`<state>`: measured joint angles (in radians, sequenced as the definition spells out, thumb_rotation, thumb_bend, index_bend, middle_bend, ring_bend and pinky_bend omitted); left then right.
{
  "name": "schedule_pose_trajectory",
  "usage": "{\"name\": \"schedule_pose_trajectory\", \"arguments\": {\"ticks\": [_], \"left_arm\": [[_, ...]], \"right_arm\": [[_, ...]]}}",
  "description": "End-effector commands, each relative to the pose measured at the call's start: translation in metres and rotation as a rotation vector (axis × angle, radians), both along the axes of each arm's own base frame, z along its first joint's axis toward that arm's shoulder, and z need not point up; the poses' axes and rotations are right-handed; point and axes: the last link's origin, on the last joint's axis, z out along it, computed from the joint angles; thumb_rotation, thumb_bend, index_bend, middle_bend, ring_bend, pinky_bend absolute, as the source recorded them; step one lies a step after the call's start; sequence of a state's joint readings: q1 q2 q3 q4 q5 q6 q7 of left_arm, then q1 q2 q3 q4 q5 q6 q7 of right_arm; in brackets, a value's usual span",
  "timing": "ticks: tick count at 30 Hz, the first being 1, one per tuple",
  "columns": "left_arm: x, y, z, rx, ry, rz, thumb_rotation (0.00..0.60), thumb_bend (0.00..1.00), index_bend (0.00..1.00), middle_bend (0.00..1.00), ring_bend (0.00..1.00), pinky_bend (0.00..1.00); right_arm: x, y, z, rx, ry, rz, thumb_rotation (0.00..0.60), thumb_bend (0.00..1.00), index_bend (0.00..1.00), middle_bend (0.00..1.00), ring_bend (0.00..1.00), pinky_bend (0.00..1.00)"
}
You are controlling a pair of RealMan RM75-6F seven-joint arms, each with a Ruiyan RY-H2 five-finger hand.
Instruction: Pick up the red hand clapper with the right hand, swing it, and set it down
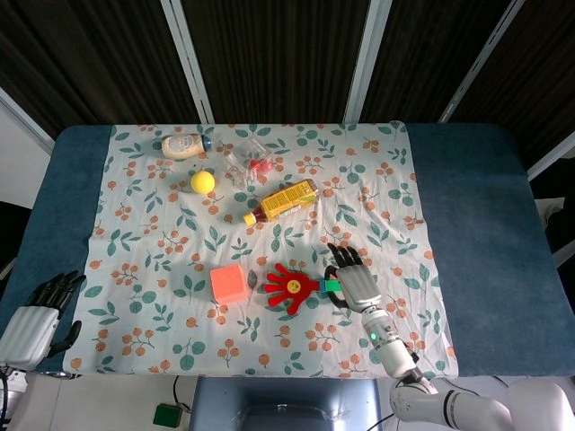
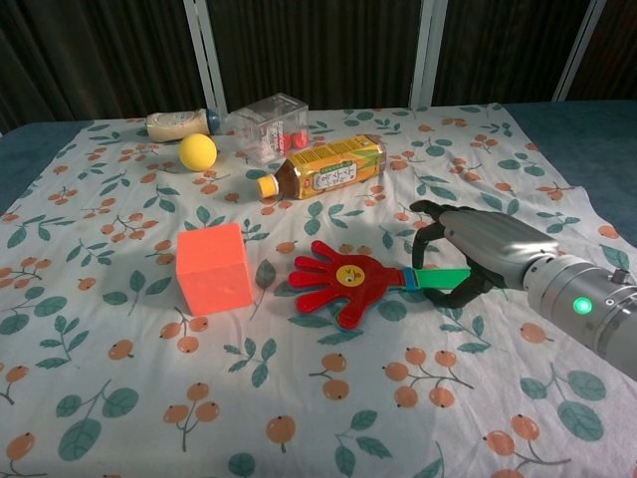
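Observation:
The red hand clapper (image 1: 292, 285) (image 2: 343, 279) lies flat on the flowered cloth, its green handle (image 2: 440, 278) pointing right. My right hand (image 1: 353, 280) (image 2: 476, 251) is cupped over that handle. Its fingers arch above the handle and the thumb curls in on the near side. A little space still shows around the handle, and the clapper rests on the cloth. My left hand (image 1: 40, 314) hangs off the table's near left corner, fingers apart and holding nothing. It is outside the chest view.
An orange cube (image 1: 228, 283) (image 2: 213, 268) stands just left of the clapper. Further back lie a tea bottle (image 1: 282, 201) (image 2: 323, 167), a yellow ball (image 1: 203, 181) (image 2: 197, 151), a clear plastic box (image 1: 249, 162) (image 2: 271, 125) and a pale bottle (image 1: 184, 145) (image 2: 179, 124).

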<state>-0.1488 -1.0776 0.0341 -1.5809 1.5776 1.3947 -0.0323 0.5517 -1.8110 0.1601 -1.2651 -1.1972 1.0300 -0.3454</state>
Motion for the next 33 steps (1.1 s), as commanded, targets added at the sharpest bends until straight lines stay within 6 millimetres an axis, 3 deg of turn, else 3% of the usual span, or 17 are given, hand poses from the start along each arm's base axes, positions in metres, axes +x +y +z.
{"name": "schedule_pose_trajectory", "arguments": {"ticks": [1,6,11,19,26,33], "left_arm": [[0.0001,-0.0002,-0.0001,0.0,0.001,-0.001,0.6,0.47,0.0,0.03,0.04,0.14],[0.0001,-0.0005,0.0003,0.002,0.0,-0.001,0.6,0.47,0.0,0.03,0.04,0.14],[-0.0002,-0.001,0.0007,0.004,0.0,0.0,0.6,0.47,0.0,0.03,0.04,0.14],[0.0001,-0.0022,0.001,0.01,0.002,-0.001,0.6,0.47,0.0,0.03,0.04,0.14],[0.0003,-0.002,0.0006,0.009,0.003,0.001,0.6,0.47,0.0,0.03,0.04,0.14],[-0.0005,-0.0035,0.0014,0.011,0.005,0.004,0.6,0.47,0.0,0.03,0.04,0.14]], "right_arm": [[0.0002,0.0002,-0.0002,-0.002,0.0,0.002,0.6,0.43,0.63,0.08,0.0,0.0],[0.0019,-0.0002,0.0001,-0.014,-0.015,0.008,0.6,0.43,0.7,0.22,0.0,0.0],[0.0041,-0.0005,0.002,-0.032,-0.065,0.017,0.6,0.45,0.76,0.37,0.15,0.05],[0.0072,0.0002,0.0078,-0.051,-0.159,0.026,0.6,0.48,0.82,0.53,0.45,0.49],[0.0034,-0.0007,0.0067,-0.036,-0.2,-0.005,0.6,0.49,0.84,0.58,0.56,0.64],[0.0059,-0.0012,0.0094,-0.035,-0.36,-0.05,0.6,0.51,0.93,0.71,0.71,0.78]]}}
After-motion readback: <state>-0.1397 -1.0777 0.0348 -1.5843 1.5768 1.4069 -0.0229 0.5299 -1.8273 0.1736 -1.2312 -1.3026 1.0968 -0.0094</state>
